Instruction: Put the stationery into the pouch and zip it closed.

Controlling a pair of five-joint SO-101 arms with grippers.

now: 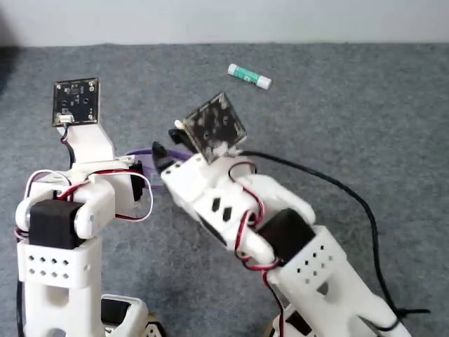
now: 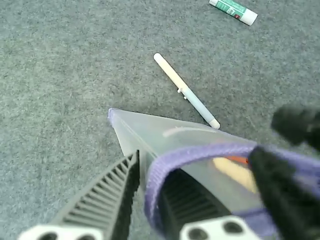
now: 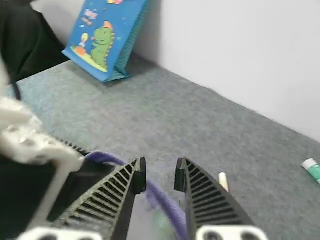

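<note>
The pouch (image 2: 165, 132) is translucent with a purple zip rim (image 2: 200, 152) and hangs above grey carpet. A yellowish item and an orange one (image 2: 232, 167) show inside it. My left gripper (image 2: 142, 161) is shut on the pouch's rim near one corner. My right gripper (image 3: 160, 173) stands slightly open, with the purple rim (image 3: 160, 197) running between its fingers. In the left wrist view its black fingers (image 2: 295, 125) straddle the rim. A yellow and pale blue pen (image 2: 185, 90) lies just beyond the pouch. A green and white glue stick (image 1: 249, 76) lies farther off.
A blue paper bag with a dinosaur print (image 3: 105, 35) leans against the white wall. A black cable (image 1: 351, 200) runs over the carpet beside the right arm. Open carpet (image 1: 365, 105) lies around the glue stick.
</note>
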